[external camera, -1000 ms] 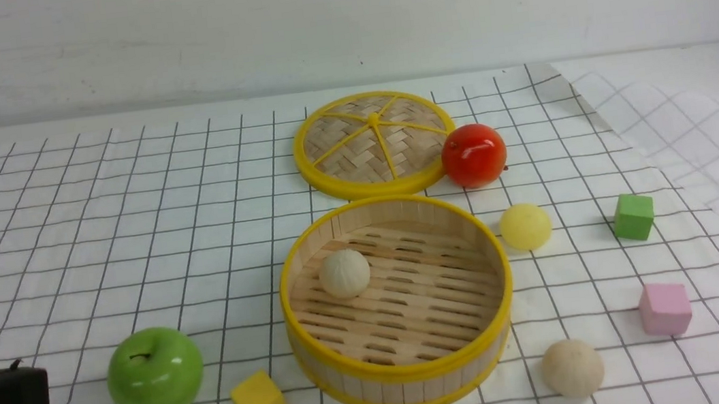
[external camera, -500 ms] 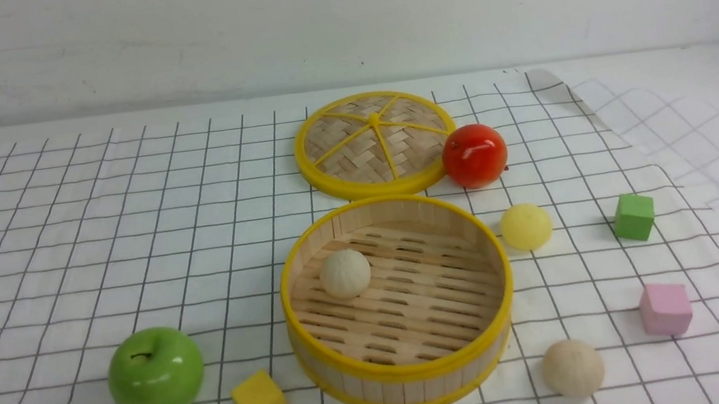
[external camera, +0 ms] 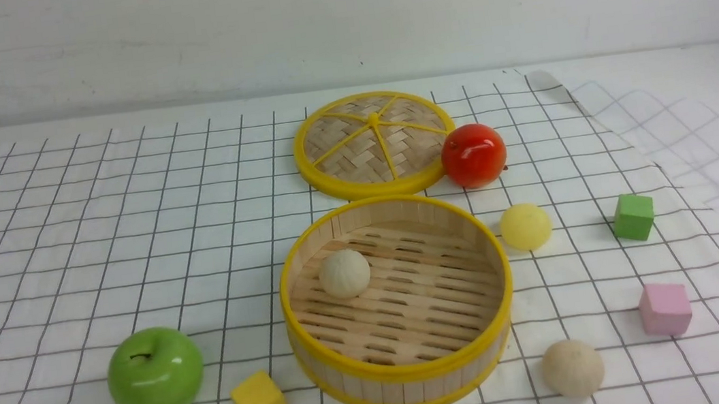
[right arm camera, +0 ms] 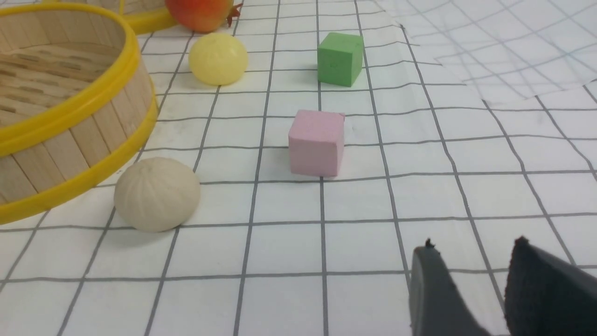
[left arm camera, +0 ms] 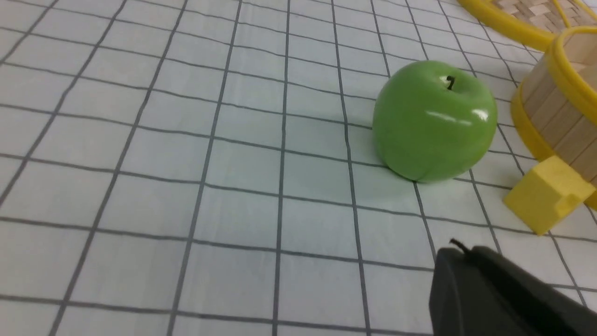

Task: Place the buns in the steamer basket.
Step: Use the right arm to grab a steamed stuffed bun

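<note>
The steamer basket (external camera: 406,368) stands in the middle of the checked cloth, and one cream bun (external camera: 344,273) lies on its slatted floor. A pale yellow bun (external camera: 525,226) rests just right of the basket. Another cream bun (external camera: 572,367) lies at its front right, also seen in the right wrist view (right arm camera: 157,193). My left gripper (left arm camera: 464,254) is shut and empty, low over the cloth, short of the green apple (left arm camera: 434,120). My right gripper (right arm camera: 473,247) is open with bare cloth between its fingers, well short of the cream bun. Neither gripper shows in the front view.
The flat woven lid (external camera: 375,142) lies behind the basket with a red fruit (external camera: 474,155) against its right edge. A yellow cube (external camera: 258,402) sits by the basket's front left. Green cube (external camera: 633,216) and pink cube (external camera: 665,308) lie to the right.
The dark left arm at the front view's lower left edge has drawn back out of sight. The loose cloth at the far right has shifted slightly. The buns and basket have not moved.
</note>
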`<state>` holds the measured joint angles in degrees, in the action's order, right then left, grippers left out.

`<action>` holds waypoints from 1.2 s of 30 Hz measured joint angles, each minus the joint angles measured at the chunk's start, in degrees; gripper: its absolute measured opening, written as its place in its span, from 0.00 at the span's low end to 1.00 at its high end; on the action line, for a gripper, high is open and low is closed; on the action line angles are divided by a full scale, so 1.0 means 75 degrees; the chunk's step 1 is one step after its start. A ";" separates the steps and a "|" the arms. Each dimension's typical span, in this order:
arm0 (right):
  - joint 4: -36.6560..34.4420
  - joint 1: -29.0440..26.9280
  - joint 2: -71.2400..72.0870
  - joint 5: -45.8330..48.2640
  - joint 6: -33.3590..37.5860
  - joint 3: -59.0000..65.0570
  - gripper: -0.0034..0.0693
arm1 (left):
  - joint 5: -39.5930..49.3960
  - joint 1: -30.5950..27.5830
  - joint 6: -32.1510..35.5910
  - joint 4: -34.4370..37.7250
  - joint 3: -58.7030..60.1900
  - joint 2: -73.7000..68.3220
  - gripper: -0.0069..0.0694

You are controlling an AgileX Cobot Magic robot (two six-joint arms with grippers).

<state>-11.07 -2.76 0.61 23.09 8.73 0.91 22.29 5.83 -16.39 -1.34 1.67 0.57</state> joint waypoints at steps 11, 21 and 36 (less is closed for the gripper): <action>0.0008 0.0000 0.0000 0.0000 0.0000 0.0000 0.38 | 0.0000 -0.0008 0.0000 -0.0020 0.0000 0.0000 0.10; -0.0828 -0.0007 0.0000 -0.2357 -0.0415 0.0093 0.38 | -0.0007 -0.0008 0.0000 -0.0029 0.0003 0.0000 0.10; -0.1215 -0.0006 -0.2241 -0.1199 -0.1484 -0.3895 0.38 | -0.0015 -0.0008 0.0000 -0.0031 0.0009 0.0000 0.12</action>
<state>-20.19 -2.81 -16.20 14.09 -2.40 -28.30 22.18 5.77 -16.39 -1.57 1.74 0.57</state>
